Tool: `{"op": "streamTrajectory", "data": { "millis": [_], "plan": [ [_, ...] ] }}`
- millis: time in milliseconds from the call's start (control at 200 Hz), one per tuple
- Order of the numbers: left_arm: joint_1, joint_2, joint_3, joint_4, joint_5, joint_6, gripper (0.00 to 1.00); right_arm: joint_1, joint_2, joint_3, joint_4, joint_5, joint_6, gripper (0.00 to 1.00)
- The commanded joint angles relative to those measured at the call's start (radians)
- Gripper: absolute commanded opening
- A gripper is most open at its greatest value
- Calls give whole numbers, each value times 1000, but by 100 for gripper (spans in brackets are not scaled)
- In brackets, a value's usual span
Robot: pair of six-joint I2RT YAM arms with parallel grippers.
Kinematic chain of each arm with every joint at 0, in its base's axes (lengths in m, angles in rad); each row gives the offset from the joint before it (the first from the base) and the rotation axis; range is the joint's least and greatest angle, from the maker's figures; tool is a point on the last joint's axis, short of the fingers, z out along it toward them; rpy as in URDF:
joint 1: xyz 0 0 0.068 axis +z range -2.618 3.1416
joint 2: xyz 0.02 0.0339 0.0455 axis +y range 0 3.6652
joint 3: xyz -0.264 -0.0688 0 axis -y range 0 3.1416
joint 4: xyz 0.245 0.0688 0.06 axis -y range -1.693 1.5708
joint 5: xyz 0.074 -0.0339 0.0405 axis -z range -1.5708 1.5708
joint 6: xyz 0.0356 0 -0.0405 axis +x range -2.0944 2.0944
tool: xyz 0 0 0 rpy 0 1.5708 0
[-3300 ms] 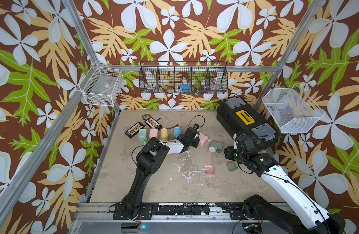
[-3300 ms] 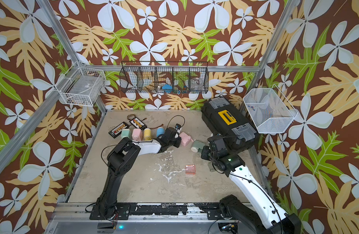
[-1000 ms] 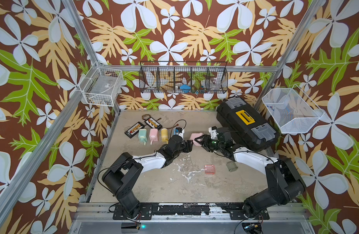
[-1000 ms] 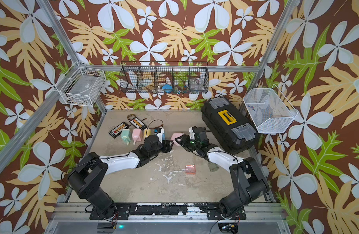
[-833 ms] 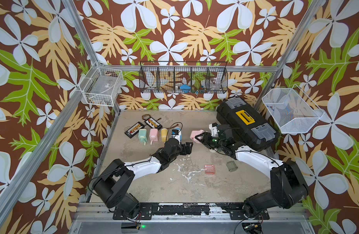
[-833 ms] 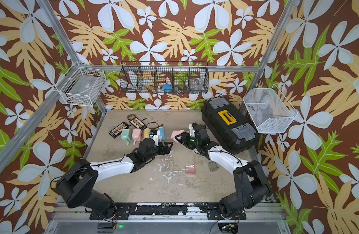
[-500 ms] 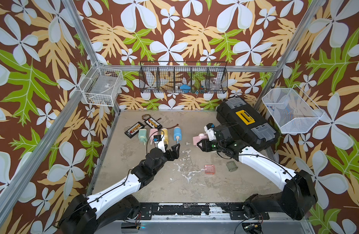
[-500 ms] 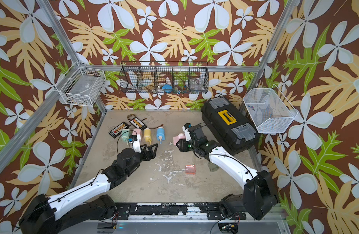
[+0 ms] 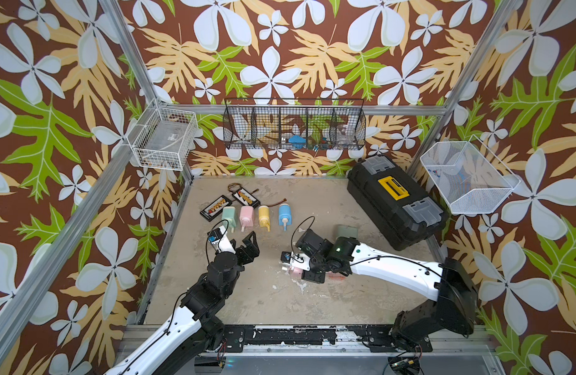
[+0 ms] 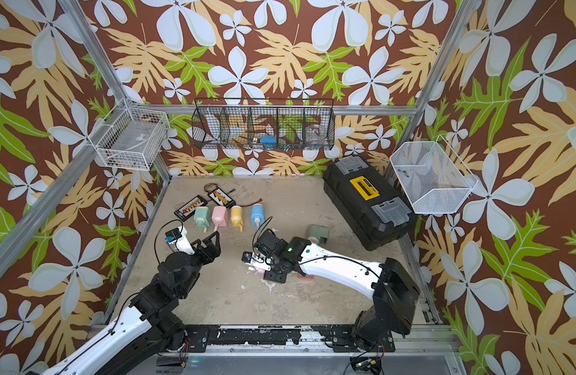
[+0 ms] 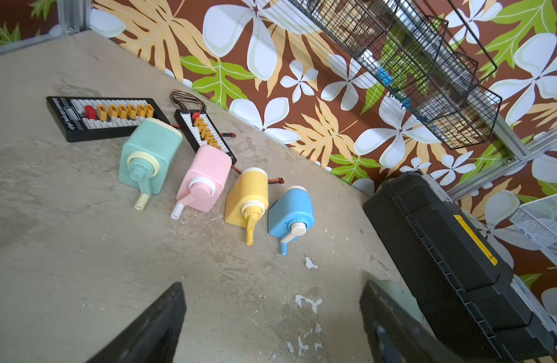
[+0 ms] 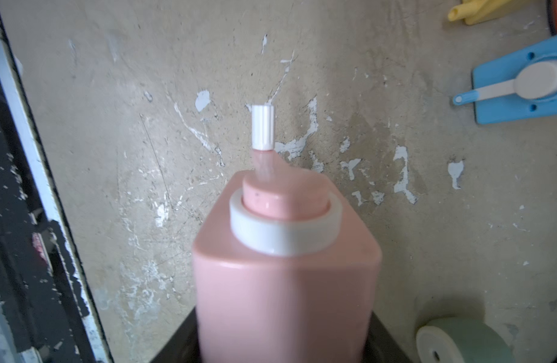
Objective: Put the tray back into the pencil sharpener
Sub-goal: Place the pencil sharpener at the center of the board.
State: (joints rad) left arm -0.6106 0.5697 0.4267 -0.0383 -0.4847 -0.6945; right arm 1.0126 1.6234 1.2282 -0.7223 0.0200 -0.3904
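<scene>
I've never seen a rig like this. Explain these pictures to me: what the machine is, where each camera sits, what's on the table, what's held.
Two robot arms stand at the near edge of a table. Both top views look down on the whole scene from overhead. Each wrist view comes from a camera on one arm.

On the table lie a row of four sharpeners, two connector boards, a black toolbox and a green sharpener on its own. A small pink tray is half hidden under the right arm.

The right gripper has its fingers closed on a pink sharpener, which fills its wrist view. The left gripper is open and empty.
</scene>
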Motion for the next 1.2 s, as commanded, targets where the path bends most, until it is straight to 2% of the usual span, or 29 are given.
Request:
{"op": "streamTrajectory", "data": {
  "millis": [0,285,556,936,1001,1096,1196],
  "plan": [
    [3,-34,28,-112,-44,27,88,27,87,62,-101,50,-121,35],
    [3,-127,55,-223,-66,59,86,41,220,163,-159,42,-161,38],
    [3,-132,48,-227,-68,62,86,41,233,156,-124,44,-170,44],
    [2,-119,37,-173,-40,134,89,41,201,120,-71,55,-154,70],
    [2,-109,44,-162,-7,172,89,41,191,121,-60,63,-147,75],
    [3,-82,67,-149,42,242,91,41,161,136,-55,62,-132,94],
    [3,-60,95,-136,100,340,93,41,103,134,-57,37,-98,97]
  ]
}}
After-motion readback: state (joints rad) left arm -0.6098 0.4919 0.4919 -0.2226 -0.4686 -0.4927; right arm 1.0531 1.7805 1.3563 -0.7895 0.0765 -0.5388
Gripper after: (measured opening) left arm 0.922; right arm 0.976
